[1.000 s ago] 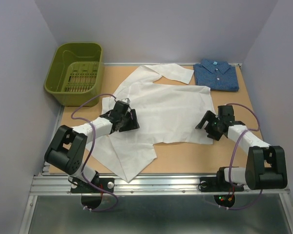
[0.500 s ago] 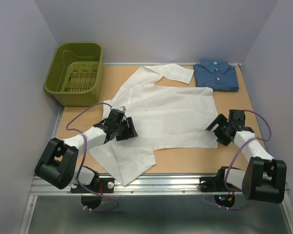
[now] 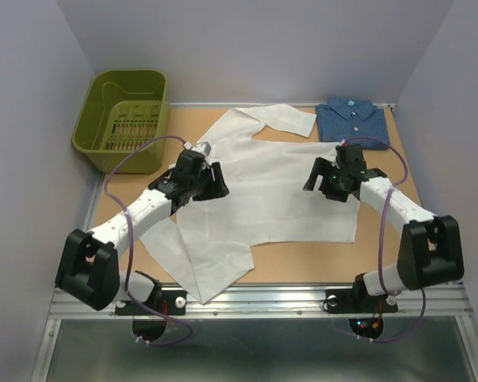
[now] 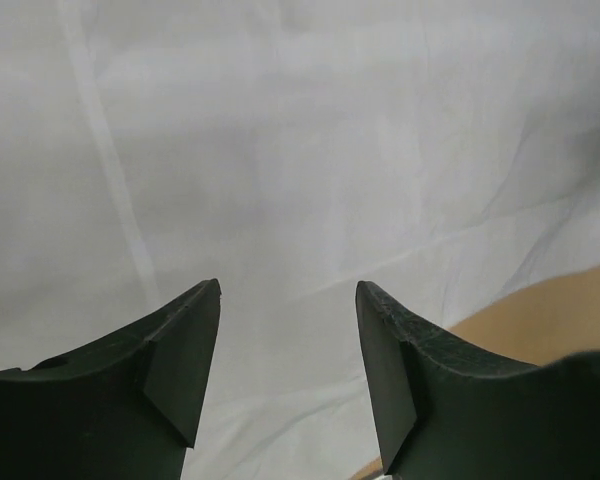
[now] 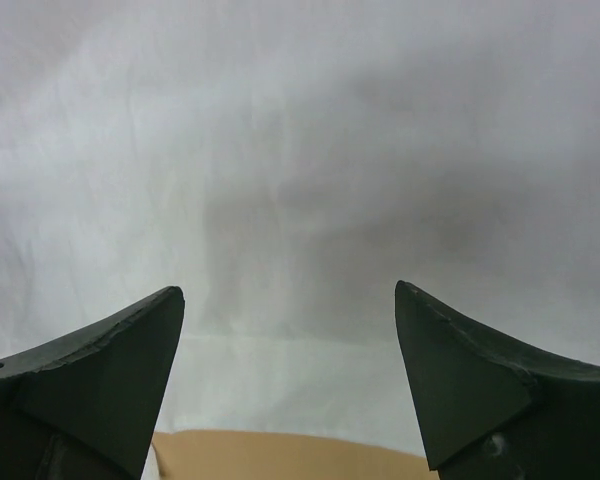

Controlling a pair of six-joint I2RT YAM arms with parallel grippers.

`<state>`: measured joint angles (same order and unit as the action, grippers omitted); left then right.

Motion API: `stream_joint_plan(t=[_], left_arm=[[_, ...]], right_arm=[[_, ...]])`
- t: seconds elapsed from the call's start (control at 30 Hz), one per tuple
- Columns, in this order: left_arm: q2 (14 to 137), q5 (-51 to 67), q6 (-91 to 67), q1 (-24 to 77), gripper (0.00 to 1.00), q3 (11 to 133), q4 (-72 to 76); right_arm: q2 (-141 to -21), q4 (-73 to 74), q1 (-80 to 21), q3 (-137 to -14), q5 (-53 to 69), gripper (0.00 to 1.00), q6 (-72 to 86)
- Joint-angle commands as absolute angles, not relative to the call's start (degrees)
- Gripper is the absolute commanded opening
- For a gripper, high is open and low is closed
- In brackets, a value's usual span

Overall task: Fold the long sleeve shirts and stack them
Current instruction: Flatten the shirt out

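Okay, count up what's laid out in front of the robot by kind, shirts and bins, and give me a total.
Shirts: 2, the white shirt and the blue shirt
Bins: 1, the green bin
Total: 3

Two shirts lie on one table [image 3: 303, 259]: one white shirt [image 3: 279, 187] across the middle of the frame and one blue shirt [image 3: 353, 123] at the upper right. One green basket [image 3: 92, 119] stands at the upper left. Two robot arms reach up from the bottom edge, one left arm [image 3: 135, 219] and one right arm [image 3: 398, 208], each ending in one gripper with two fingers: left gripper [image 4: 288, 290], right gripper [image 5: 290, 292].
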<state>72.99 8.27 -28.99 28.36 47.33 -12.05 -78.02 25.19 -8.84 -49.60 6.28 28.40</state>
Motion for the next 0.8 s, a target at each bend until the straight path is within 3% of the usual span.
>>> stream_joint_plan(t=[0.0,0.2,0.33,0.77], left_arm=[[82.05,1.24,-25.23,27.95,0.67,58.67,-8.44],[95.52,-2.99,-25.14,27.16,0.65,69.16,-9.23],[99.57,-3.16,-26.19,26.46,0.65,67.59,-9.49],[91.85,7.21,-31.37,24.96,0.64,43.52,-7.65]], right_arm=[[-86.71,19.61,-10.46,-61.05,0.45,0.91,22.77],[-97.90,17.31,-10.63,-65.83,1.14,0.91,21.71],[-100.02,17.23,-10.81,-62.68,-2.00,0.91,21.18],[-91.23,22.40,-10.72,-45.97,-9.05,0.95,27.95]])
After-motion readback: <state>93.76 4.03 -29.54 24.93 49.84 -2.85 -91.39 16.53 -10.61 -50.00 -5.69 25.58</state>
